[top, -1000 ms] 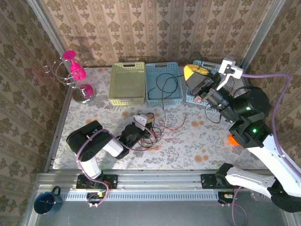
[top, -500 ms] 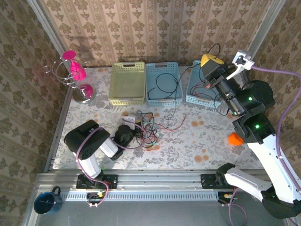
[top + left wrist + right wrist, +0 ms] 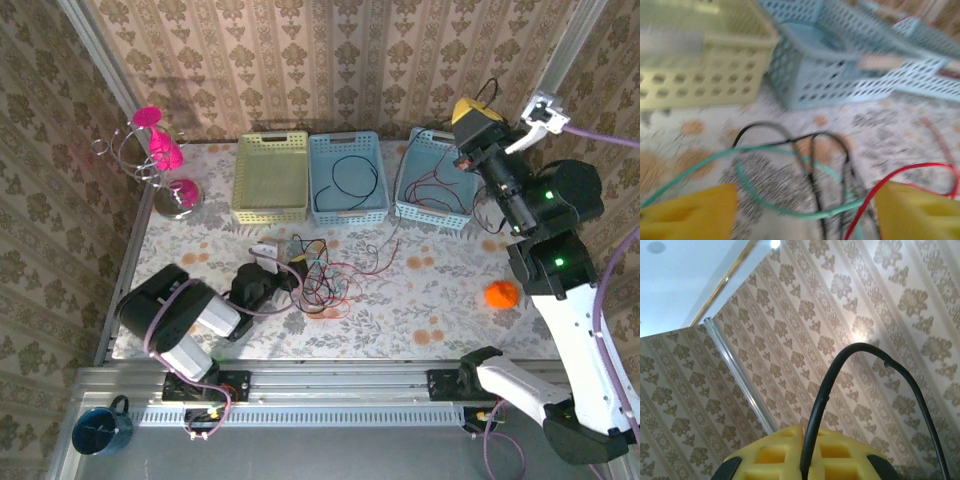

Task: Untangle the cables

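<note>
The left end effector point(image 3: 805, 200) is wide open, its yellow fingers point(image 3: 690, 212) standing either side of green, black and red strands of the cables point(image 3: 322, 278) and gripping none. The tangle lies on the worktop point(image 3: 430, 300) in front of the baskets point(image 3: 345, 212). The right end effector point(image 3: 805, 467), high above the far right basket, is clamped on a black cable point(image 3: 827, 380) that loops above it.

Bright, even light with soft shadows; the left wrist view is smeared, perhaps by motion.
</note>
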### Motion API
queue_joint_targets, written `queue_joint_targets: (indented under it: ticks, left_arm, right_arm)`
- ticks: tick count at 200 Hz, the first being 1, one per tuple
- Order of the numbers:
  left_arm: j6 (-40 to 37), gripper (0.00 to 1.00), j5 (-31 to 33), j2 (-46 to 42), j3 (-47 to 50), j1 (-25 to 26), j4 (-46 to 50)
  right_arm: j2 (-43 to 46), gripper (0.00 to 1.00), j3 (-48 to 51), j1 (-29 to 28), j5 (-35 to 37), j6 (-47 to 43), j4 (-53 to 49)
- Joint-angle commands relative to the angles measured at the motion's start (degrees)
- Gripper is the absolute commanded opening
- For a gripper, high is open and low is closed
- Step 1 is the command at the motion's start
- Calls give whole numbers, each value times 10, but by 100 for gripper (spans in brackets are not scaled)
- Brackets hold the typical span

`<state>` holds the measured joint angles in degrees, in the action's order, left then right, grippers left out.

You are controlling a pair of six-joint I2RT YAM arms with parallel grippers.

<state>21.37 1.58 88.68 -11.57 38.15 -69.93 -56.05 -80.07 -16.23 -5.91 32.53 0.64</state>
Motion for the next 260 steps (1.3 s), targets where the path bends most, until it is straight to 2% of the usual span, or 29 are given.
queue_joint_targets:
  ticks: [1, 16, 29, 49, 59, 96, 145, 153, 161, 169, 174, 179, 196, 223, 260]
  left_arm:
    - [-26, 85, -67, -94, -31, 0, 78]
    - [-69, 87, -74, -167, -70, 14, 197]
    - [-125, 91, -65, -213, -111, 47, 299]
    - [-184, 100, -55, -245, -167, 108, 369]
    - [-204, 100, -56, -243, -192, 133, 392]
    - [-263, 100, -38, -197, -263, 208, 393]
    - [-295, 99, -41, -77, -328, 235, 302]
    - [-295, 94, -27, -61, -337, 234, 296]
    - [-292, 81, -23, -50, -342, 231, 290]
    - [-283, 49, -26, -42, -340, 225, 279]
    - [-272, 20, -23, -38, -336, 222, 269]
    - [-263, 0, -13, -38, -328, 220, 255]
    - [-247, 0, 8, -39, -290, 218, 212]
    - [-228, 0, 25, -44, -227, 205, 221]
    - [-141, 0, 34, -32, -91, 139, 122]
  right_arm:
    - [-7, 0, 4, 1, -30, 40, 19]
    - [-14, 0, 3, -2, -45, 56, 25]
    - [-18, 0, -2, -6, -49, 57, 22]
    - [-19, 0, -1, -9, -46, 58, 23]
    - [-18, 0, -1, -10, -45, 59, 24]
    - [-19, 0, -7, -16, -45, 60, 22]
    - [-15, 0, -7, -26, -45, 65, 20]
    - [-14, 0, -6, -28, -45, 64, 19]
    - [-11, 0, -5, -29, -44, 63, 19]
    - [-9, 0, -5, -29, -41, 60, 16]
    - [-7, 0, -6, -29, -39, 56, 14]
    - [-6, 0, -7, -30, -36, 50, 10]
    - [-3, 0, -8, -29, -25, 32, 0]
    - [1, 0, -12, -28, -3, 12, 7]
    - [-12, 0, -54, -20, 24, -24, -12]
